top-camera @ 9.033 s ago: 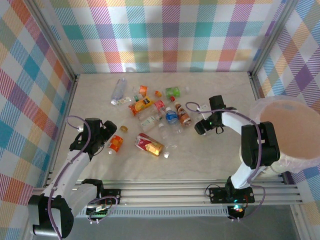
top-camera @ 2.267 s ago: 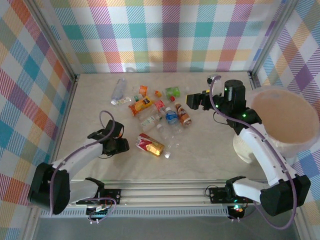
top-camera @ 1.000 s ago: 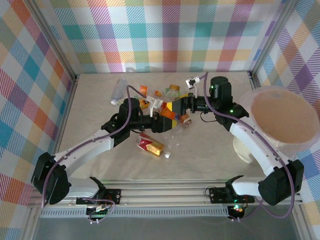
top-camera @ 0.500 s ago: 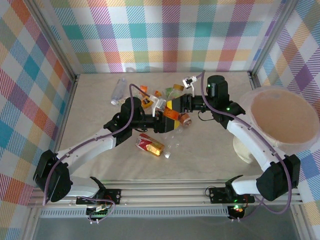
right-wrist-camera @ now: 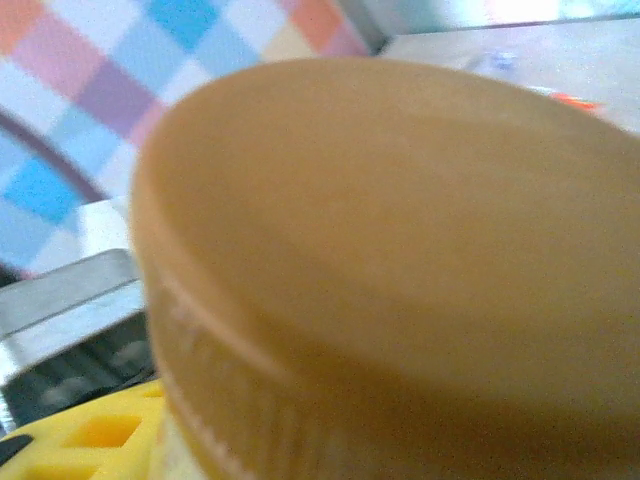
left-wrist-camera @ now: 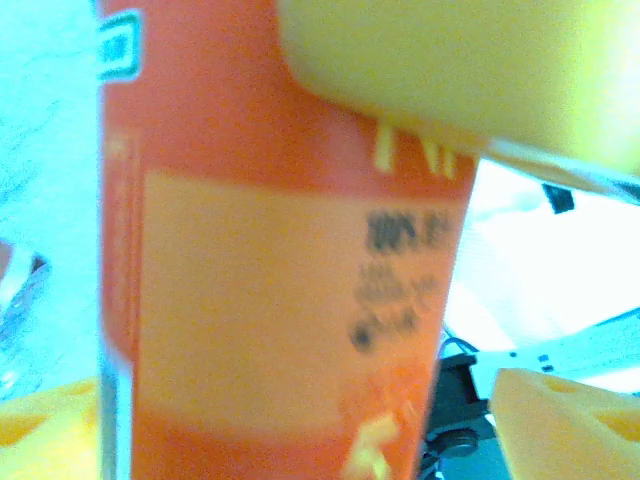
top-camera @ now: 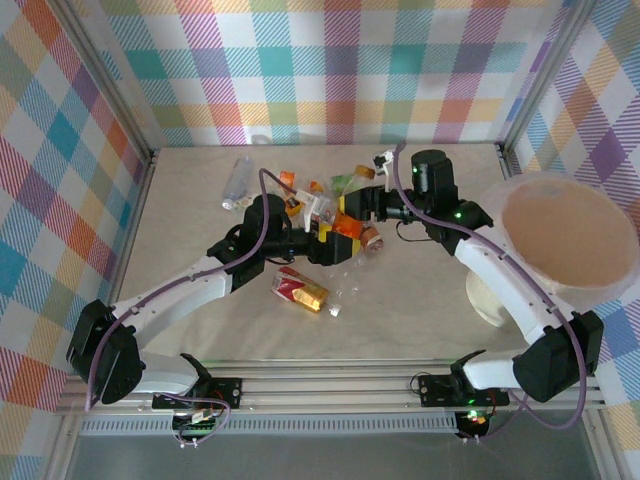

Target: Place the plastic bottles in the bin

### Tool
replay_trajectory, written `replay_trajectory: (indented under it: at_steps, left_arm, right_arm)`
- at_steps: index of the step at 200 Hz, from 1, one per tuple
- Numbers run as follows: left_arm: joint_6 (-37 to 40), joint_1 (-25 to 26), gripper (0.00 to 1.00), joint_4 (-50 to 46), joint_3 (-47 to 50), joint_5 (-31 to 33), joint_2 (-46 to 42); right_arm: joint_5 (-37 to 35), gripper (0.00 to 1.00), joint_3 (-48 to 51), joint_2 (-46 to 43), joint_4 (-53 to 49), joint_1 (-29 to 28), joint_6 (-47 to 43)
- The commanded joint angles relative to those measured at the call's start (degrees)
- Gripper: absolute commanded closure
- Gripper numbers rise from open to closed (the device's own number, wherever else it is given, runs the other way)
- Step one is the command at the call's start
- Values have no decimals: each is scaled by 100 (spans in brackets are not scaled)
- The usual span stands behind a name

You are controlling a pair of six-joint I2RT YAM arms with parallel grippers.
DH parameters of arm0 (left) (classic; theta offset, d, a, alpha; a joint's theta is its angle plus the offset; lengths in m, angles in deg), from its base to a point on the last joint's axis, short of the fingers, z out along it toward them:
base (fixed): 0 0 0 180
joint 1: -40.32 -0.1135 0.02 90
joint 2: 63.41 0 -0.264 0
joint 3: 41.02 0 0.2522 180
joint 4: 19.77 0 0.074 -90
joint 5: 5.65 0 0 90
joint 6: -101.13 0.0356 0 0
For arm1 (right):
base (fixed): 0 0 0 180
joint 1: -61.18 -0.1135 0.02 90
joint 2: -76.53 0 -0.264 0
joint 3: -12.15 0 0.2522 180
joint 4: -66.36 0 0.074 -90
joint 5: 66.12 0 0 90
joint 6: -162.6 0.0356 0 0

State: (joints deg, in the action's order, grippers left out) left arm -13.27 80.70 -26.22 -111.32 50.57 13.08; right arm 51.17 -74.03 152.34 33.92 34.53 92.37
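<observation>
An orange-labelled plastic bottle (top-camera: 348, 226) hangs above the middle of the table between both grippers. My right gripper (top-camera: 360, 212) is shut on its upper end. The bottle's orange cap (right-wrist-camera: 400, 250) looms close in the right wrist view, beside one yellow finger (right-wrist-camera: 90, 435). My left gripper (top-camera: 326, 236) is open around the bottle's body (left-wrist-camera: 280, 280); its yellow pads (left-wrist-camera: 570, 425) stand wide, with a gap showing on the right side. More plastic bottles lie on the table: a clear one (top-camera: 237, 180) and a green one (top-camera: 347, 181), along with a red-and-yellow carton (top-camera: 300, 290). The bin (top-camera: 560, 178) stands at the right.
Loose caps and small bottles are scattered at the back centre (top-camera: 290, 182). Checked walls enclose the table on three sides. An aluminium rail (top-camera: 330, 385) runs along the near edge by the arm bases.
The left arm brought the orange bottle up to the right gripper. The right gripper shut on it, then the left gripper opened.
</observation>
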Motion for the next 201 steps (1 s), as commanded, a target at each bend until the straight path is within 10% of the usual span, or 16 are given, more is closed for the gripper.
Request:
replay_trajectory:
  at_steps: [1, 108, 201]
  left_arm:
    - [64, 56, 3, -270, -89, 668, -68]
    - [-285, 49, 0, -1011, 33, 3365, -379]
    - [-581, 58, 0, -1001, 15, 3618, -111]
  right_arm:
    - [-1328, 54, -315, -131, -698, 2, -493]
    - [-5029, 53, -1690, -320, -2000, 172, -2338]
    - [-5257, 53, -1932, -954, -2427, 2234, -2340]
